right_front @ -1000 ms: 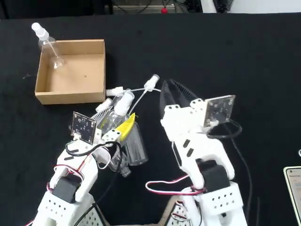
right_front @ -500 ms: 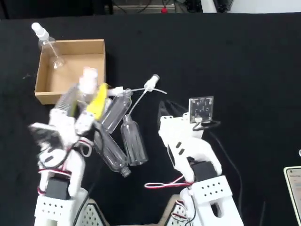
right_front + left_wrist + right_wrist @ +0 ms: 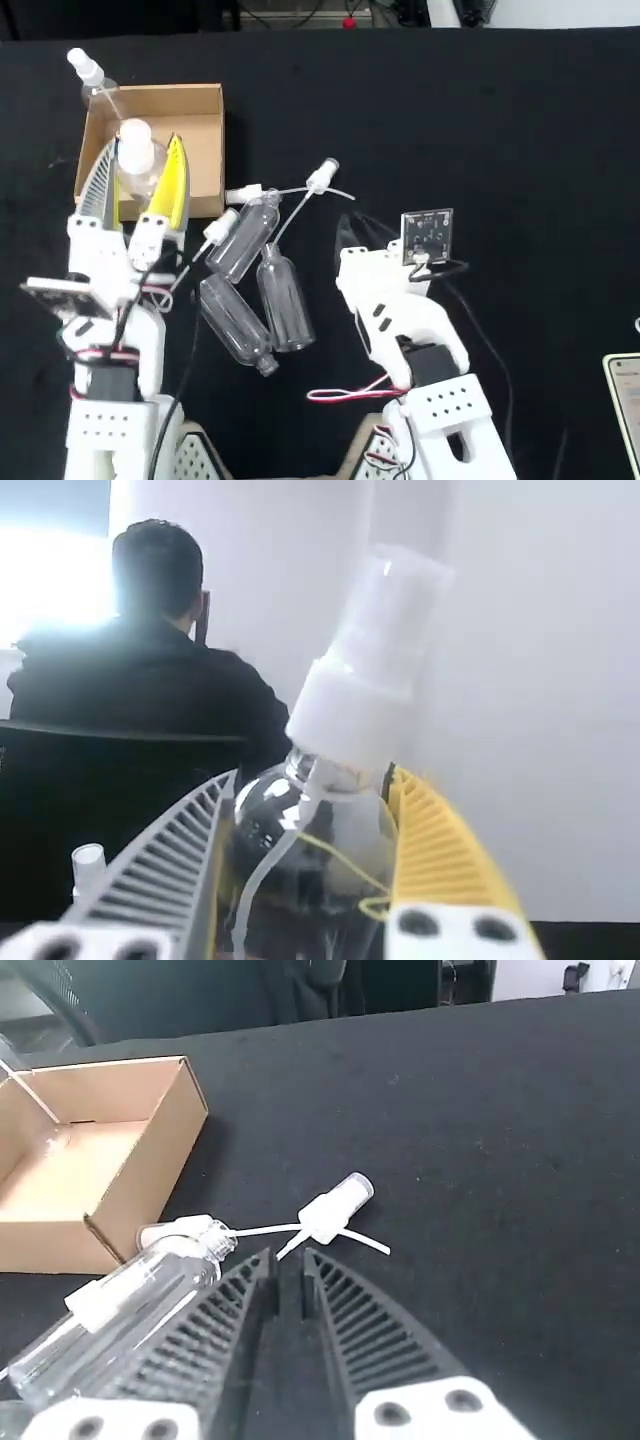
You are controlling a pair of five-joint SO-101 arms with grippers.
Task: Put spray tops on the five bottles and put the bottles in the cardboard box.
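My left gripper (image 3: pixel 140 150) is raised over the cardboard box (image 3: pixel 160 88), shut on a clear bottle (image 3: pixel 300 830) that stands upright and wears a white spray top (image 3: pixel 370 670). Another topped bottle (image 3: pixel 90 75) leans at the box's far left corner. Three clear bottles (image 3: pixel 245 235) (image 3: pixel 283 300) (image 3: pixel 232 322) lie in a cluster on the black table beside the box. Loose spray tops (image 3: pixel 322 178) (image 3: pixel 245 193) lie at the cluster's far end. My right gripper (image 3: pixel 290 1280) sits shut and empty just short of a loose spray top (image 3: pixel 335 1205).
The black table stretches bare to the right and far side. A pale flat device (image 3: pixel 625 395) lies at the right edge. Red and black cables (image 3: pixel 350 392) loop around the right arm's base.
My left gripper lifted the topped bottle out of the cluster and swung it up and left over the box. The right arm sank a little, then held still.
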